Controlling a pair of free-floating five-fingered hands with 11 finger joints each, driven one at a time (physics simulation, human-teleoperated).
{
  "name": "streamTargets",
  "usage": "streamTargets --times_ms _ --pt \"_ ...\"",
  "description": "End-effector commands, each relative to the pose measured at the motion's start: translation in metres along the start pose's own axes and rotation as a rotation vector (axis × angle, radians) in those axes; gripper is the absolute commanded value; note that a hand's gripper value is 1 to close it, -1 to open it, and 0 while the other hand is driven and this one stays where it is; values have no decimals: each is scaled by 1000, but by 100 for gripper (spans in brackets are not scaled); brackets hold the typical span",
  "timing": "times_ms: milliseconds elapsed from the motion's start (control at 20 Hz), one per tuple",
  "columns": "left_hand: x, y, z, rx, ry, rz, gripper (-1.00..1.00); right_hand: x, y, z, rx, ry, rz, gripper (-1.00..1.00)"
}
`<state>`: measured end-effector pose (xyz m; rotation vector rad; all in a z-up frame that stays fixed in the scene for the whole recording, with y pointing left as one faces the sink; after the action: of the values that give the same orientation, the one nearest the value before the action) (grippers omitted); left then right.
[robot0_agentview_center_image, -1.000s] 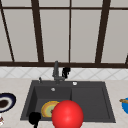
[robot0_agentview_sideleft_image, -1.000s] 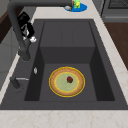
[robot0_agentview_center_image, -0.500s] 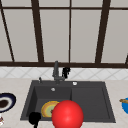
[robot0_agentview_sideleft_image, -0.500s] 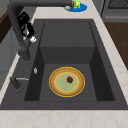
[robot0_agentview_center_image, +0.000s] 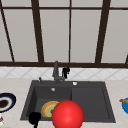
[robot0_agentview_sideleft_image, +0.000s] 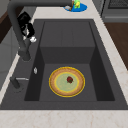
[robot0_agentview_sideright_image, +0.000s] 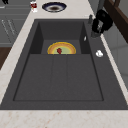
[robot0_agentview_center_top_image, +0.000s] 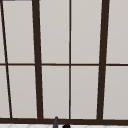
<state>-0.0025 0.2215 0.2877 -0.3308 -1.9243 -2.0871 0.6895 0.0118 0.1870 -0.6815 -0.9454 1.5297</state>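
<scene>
Fingers of the right robot hand (robot0_agentview_center_image: 65, 71) curl beside the dark grey metal tap (robot0_agentview_center_image: 56, 71), gripping nothing. The left robot hand (robot0_agentview_center_image: 34, 118) hovers at the black sink's (robot0_agentview_center_image: 90, 100) front edge, its fingers unreadable.

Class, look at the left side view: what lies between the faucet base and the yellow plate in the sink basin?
Between the faucet and the plate: the dark sink rim and wall with a small silver fitting.

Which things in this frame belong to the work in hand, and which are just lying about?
In hand:
- right hand, close beside the faucet

Lying about:
- yellow plate in the sink
- dark bowl, left counter
- blue dish, right counter
- red ball
- left hand, idle
</scene>
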Motion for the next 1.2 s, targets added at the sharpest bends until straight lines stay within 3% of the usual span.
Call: streamTargets --times_ms 0,50,100,500,700,1150 --pt "0 0 0 0 0 0 0 -6 0 0 2 5 8 100" --pt "0 0 0 0 0 0 0 -13 0 2 1 8 13 -100" --pt "0 0 0 0 0 0 0 -18 0 4 -3 5 -3 -100" --pt "0 0 0 0 0 0 0 -55 -1 12 6 -44 21 -100" --pt "0 0 0 0 0 0 0 -53 0 -8 83 -116 36 -100" --pt "0 0 0 0 0 0 0 -39 3 -29 218 -151 19 -100"
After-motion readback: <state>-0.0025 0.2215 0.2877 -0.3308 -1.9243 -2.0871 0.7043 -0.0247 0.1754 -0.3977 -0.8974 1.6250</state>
